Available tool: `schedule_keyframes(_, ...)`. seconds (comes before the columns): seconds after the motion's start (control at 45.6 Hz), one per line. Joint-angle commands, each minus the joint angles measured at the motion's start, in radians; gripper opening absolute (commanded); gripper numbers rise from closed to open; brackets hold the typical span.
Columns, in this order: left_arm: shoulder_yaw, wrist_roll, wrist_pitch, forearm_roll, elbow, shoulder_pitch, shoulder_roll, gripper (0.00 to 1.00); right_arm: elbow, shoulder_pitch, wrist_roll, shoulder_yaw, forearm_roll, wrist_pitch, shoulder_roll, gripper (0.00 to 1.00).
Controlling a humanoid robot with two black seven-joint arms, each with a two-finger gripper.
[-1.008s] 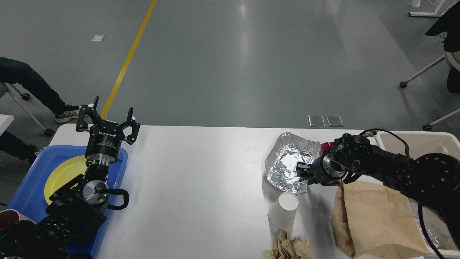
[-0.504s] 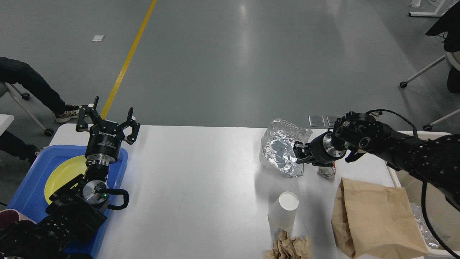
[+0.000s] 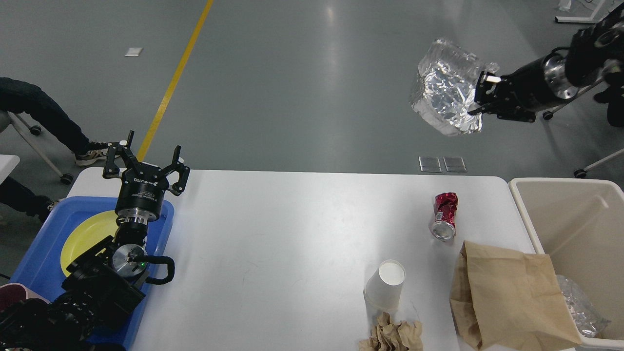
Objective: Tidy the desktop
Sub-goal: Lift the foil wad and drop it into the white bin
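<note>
The white desktop [image 3: 292,234] carries a crushed red can [image 3: 444,222], a white paper cup [image 3: 385,285] standing on end, a brown paper bag [image 3: 507,297] and a crumpled brown paper wad [image 3: 392,336]. My right gripper [image 3: 480,95] is shut on a crumpled aluminium foil sheet [image 3: 446,92] and holds it high, above and beyond the table's far right. My left gripper [image 3: 146,163] is open and empty over the far edge of the blue tray [image 3: 44,243].
The blue tray holds a yellow plate [image 3: 85,239]. A beige bin [image 3: 575,229] stands at the table's right end, with crumpled clear plastic inside. A seated person's legs [image 3: 44,117] are at far left; chair legs [image 3: 570,97] stand at far right.
My right gripper has lifted the foil off the table, up and to the right. The red can behind it now shows fully. The left arm has not moved.
</note>
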Motion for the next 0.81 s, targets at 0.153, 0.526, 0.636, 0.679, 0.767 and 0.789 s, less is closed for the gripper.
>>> schedule_keyframes(0.153, 0.000, 0.000, 0.000, 0.000, 0.000, 0.000, 0.000, 0.97, -0.198, -0.177, -0.002, -0.054, -0.008, -0.054, -0.075, 0.00)
schedule_keyframes(0.526, 0.000, 0.000, 0.000, 0.000, 0.000, 0.000, 0.000, 0.97, -0.370, -0.696, 0.000, -0.014, 0.009, -0.413, -0.081, 0.00)
schedule_keyframes(0.636, 0.000, 0.000, 0.000, 0.000, 0.000, 0.000, 0.000, 0.97, -0.375, -0.777, 0.006, -0.006, 0.008, -0.494, -0.076, 0.74)
schedule_keyframes(0.679, 0.000, 0.000, 0.000, 0.000, 0.000, 0.000, 0.000, 0.97, -0.375, -0.791, 0.009, -0.006, 0.008, -0.512, -0.075, 1.00)
schedule_keyframes(0.767, 0.000, 0.000, 0.000, 0.000, 0.000, 0.000, 0.000, 0.97, -0.373, -0.810, 0.009, -0.006, 0.006, -0.514, -0.075, 1.00)
schedule_keyframes(0.789, 0.000, 0.000, 0.000, 0.000, 0.000, 0.000, 0.000, 0.97, -0.373, -0.817, 0.009, -0.008, 0.006, -0.514, -0.073, 1.00)
